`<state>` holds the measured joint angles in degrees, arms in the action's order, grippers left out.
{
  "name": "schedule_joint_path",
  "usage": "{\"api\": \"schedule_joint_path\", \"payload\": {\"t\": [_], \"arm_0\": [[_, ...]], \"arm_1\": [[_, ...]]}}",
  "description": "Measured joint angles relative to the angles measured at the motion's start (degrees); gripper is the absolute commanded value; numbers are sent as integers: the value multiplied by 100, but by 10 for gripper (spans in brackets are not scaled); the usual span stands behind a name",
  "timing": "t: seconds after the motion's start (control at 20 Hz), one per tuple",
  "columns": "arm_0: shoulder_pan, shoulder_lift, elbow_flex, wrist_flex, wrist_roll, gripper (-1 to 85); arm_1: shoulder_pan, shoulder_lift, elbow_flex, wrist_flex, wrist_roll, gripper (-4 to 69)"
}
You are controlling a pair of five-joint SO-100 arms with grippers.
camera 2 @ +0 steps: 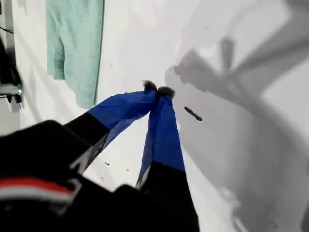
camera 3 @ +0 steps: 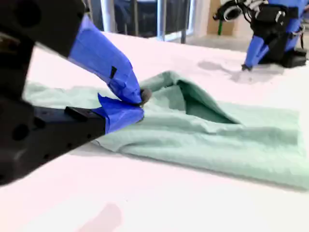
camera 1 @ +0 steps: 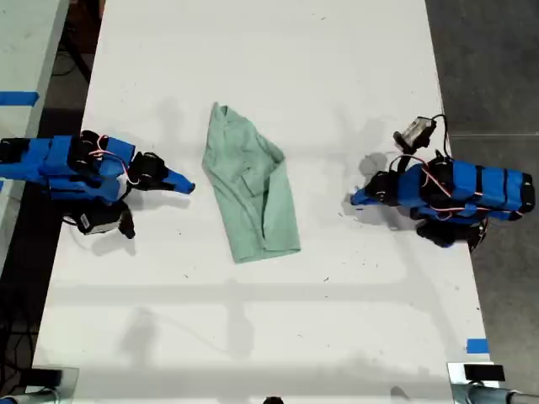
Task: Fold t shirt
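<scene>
Fabric of pale mint green lies near the middle of the white table (camera 1: 278, 337): the t shirt (camera 1: 253, 189) is folded into a long, narrow, wrinkled bundle. It runs from the far side of the table toward the near side in the exterior view, slanting slightly toward that view's right. One fold stands up as a loose ridge along its length, seen best in the second wrist view, where the t shirt (camera 3: 217, 130) fills the middle ground.

The second gripper (camera 1: 187, 186) sits on the exterior view's left, low over the table, its tip just beside the shirt's edge but apart from it. Its blue-taped jaws are pressed together tip to tip (camera 3: 140, 104) and pinch no cloth.

The first gripper (camera 1: 357, 199) sits on the exterior view's right, well apart from the shirt, pointing toward it. Its jaws likewise meet at the tips (camera 2: 158, 91) with nothing between them, above bare table, with the t shirt (camera 2: 72, 43) farther off. Both arms cast grey shadows on the tabletop.
</scene>
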<state>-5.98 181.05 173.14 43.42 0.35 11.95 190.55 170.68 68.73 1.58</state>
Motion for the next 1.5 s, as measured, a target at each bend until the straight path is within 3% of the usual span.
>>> {"api": "schedule_joint_path", "payload": {"t": [0.1, 0.2, 0.35, 0.55, 0.6, 0.65, 0.7, 1.0, 1.1, 1.25, 1.35, 1.5], "arm_0": [[422, -2584, -1696, 79, -325, 180], [861, -5203, -3735, 378, -545, 187], [1178, -7778, -5607, 246, -853, 180], [1406, -9325, -6504, -167, -1020, 152], [1433, -9729, -6812, -167, -1055, -1], [1441, -10116, -7128, -176, -1046, -2], [1459, -10503, -7576, -167, -976, -2], [1635, -11074, -8552, 483, -861, -2], [1898, -10934, -8543, 853, -914, -2], [2268, -10688, -8525, 1406, -1266, -2], [2250, -10362, -8517, 1556, -1310, -2], [1969, -9334, -8517, 1898, -1257, -2]], "arm_1": [[-325, -1213, -659, -729, 18, 164], [-606, -2865, -1705, -1406, 0, 204], [-923, -5634, -3357, -2197, -202, 216], [-1151, -8376, -4852, -2584, -360, 217], [-1187, -8824, -5194, -2584, -404, 210], [-1222, -9202, -5493, -2593, -431, 158], [-1257, -9492, -5748, -2593, -457, 2], [-1731, -10380, -6697, -2628, -246, 2], [-2162, -10951, -7471, -2514, 9, 2], [-2593, -12305, -9791, -1239, 62, 2], [-2593, -12577, -10881, -264, -88, 2], [-2162, -11979, -11109, 132, -483, 2]]}}
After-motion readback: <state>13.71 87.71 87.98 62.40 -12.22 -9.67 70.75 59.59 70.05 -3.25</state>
